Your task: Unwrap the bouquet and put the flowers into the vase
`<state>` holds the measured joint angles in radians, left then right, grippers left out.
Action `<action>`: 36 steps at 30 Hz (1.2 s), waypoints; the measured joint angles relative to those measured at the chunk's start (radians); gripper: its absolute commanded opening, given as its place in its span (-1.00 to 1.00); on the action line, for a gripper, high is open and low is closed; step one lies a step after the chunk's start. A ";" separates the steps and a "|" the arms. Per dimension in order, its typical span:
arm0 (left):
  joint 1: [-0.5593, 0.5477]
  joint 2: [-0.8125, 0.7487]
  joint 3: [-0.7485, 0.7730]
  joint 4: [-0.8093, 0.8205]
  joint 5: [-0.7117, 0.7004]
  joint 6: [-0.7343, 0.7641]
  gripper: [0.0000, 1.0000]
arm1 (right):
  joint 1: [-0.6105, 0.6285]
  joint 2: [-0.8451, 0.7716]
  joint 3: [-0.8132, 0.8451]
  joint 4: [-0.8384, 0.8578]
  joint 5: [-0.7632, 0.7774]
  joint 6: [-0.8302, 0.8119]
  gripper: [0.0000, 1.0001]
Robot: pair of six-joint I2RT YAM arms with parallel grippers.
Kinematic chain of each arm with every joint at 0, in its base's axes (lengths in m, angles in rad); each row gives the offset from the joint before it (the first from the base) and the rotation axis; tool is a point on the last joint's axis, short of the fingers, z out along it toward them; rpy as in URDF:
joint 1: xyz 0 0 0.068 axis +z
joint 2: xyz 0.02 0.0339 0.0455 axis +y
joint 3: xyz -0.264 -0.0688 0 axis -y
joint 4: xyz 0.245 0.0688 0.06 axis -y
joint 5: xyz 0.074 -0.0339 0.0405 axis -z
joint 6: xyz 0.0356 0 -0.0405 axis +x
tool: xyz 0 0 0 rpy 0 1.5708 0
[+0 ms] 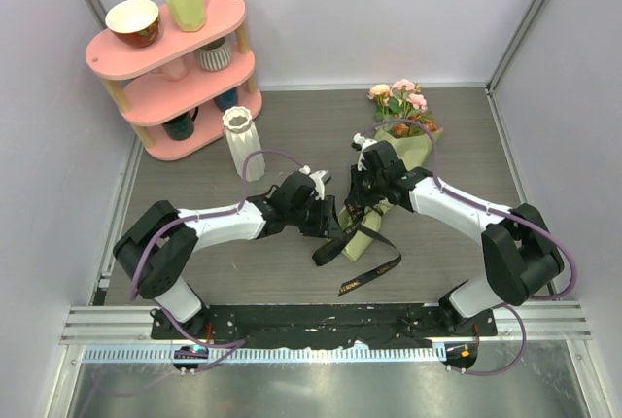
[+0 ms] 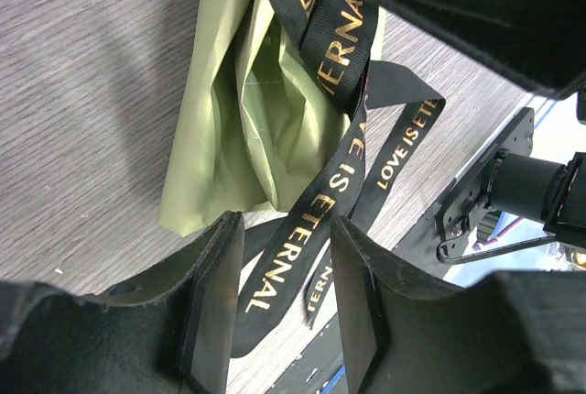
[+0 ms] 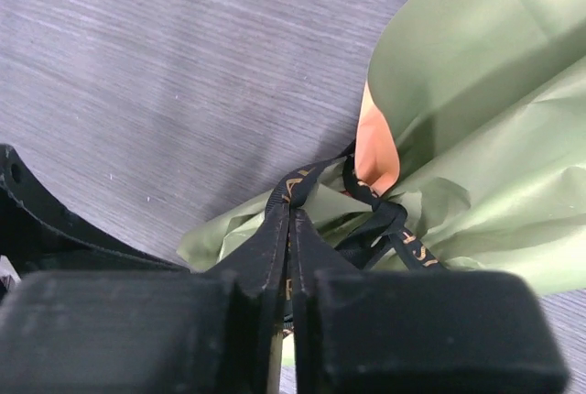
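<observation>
While the bouquet point(image 1: 363, 231) lies flat on the table point(image 1: 466, 146), both grippers work at its tied waist.

Item: bouquet, wrapped. Its long axis runs slantwise, rose heads point(image 1: 403, 97) at the far end and the stem end of the olive-green paper point(image 3: 476, 92) towards the arm bases. From either set of fingers the wrap extends ahead and below.

Item: black ribbon point(image 2: 293, 238), gold lettering. It is gathered in a knot at the waist, with loose tails trailing off the stem end towards the bases. The knot looks slack but not yet undone.

Item: right gripper point(image 3: 287, 229). Its fingers are pressed together on a loop of the ribbon just short of the knot, which sits to the right of the fingertips against a tan-orange fold of the wrap. This arm is the nearer to the knot. It reaches in from the right, elbow out, wrist pitched down over the paper.

Item: left gripper point(image 2: 284, 229). Its fingers stand apart, with one lettered strand passing between them unpinched and the green paper just beyond the tips. The arm reaches in from the left, low over the table.

Item: vase point(image 1: 240, 141). It stands upright and without flowers, well behind the left gripper and away from the bouquet.

Judgement: the coming pull turns on drawing the pinched loop away from the knot along the strand.
</observation>
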<state>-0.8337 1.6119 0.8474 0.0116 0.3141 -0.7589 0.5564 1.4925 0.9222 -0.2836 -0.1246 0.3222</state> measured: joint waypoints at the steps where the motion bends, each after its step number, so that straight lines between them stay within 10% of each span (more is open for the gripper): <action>1: 0.000 0.000 0.000 0.000 0.000 0.000 -0.06 | 0.005 0.000 0.007 -0.007 0.010 -0.002 -0.98; 17: -0.001 -0.045 -0.058 0.053 -0.006 -0.007 0.54 | 0.018 -0.169 0.206 -0.006 0.009 0.106 -0.98; 34: -0.005 -0.797 -0.211 -0.033 -0.192 0.040 0.65 | 0.179 -0.068 0.131 0.474 -0.341 0.514 -0.97; 36: -0.005 -0.862 -0.224 -0.053 -0.219 0.047 0.69 | 0.214 -0.036 0.079 0.520 -0.370 0.556 -0.52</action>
<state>-0.8383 0.7502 0.6239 -0.0414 0.0952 -0.7120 0.7700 1.4567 1.0008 0.2363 -0.4942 0.8780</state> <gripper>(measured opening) 0.825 0.027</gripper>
